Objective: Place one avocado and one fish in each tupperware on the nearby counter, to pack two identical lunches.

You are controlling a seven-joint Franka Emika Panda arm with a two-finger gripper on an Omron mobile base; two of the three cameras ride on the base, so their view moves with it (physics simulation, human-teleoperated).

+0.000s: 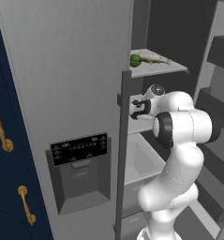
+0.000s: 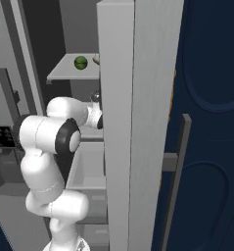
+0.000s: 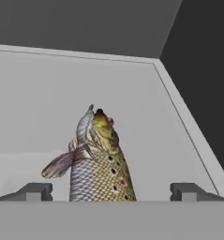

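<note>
The fish (image 3: 98, 161) could slip or get pushed away if the fingers come in crooked, because it is long and smooth and it lies on a flat grey shelf (image 3: 33, 117) with nothing to stop it sliding. The arm is also reaching deep into the open fridge, close to the edge of the fridge door (image 1: 123, 154), so a wide swing on the way out could bump that door or the shelf above. I think the robot is at the start of the job, about to grab a fish, and no lunch box can be seen from here, so there is a long carry ahead and the fish could drop on the way. The gripper (image 3: 111, 191) is as wide open as it goes and holds nothing. In the hand view its two dark tips stand on either side of the fish, well apart from it, not touching. Up on a higher shelf (image 1: 172, 68) sits a round green avocado (image 1: 135, 60), with another pale fish (image 1: 154, 58) lying just beside it.
</note>
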